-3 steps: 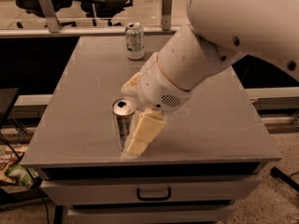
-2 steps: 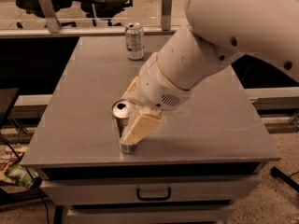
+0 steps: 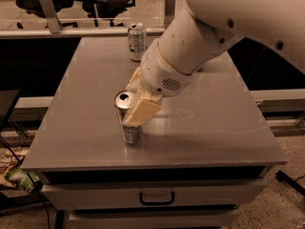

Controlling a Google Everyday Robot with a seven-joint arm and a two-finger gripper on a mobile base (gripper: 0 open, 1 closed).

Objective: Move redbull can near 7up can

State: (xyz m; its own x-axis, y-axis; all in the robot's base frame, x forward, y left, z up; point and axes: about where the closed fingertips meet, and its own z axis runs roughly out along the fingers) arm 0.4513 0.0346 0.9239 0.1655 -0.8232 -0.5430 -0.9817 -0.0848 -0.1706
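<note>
The redbull can stands near the front edge of the table, base on the surface. The gripper is closed on its upper part, one cream finger across the near side and the other behind. The 7up can stands upright at the far edge, well apart.

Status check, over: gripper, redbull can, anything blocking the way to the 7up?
Gripper shut on redbull can, front-left of tabletop. 7up can upright at far edge. Nothing standing between them.
</note>
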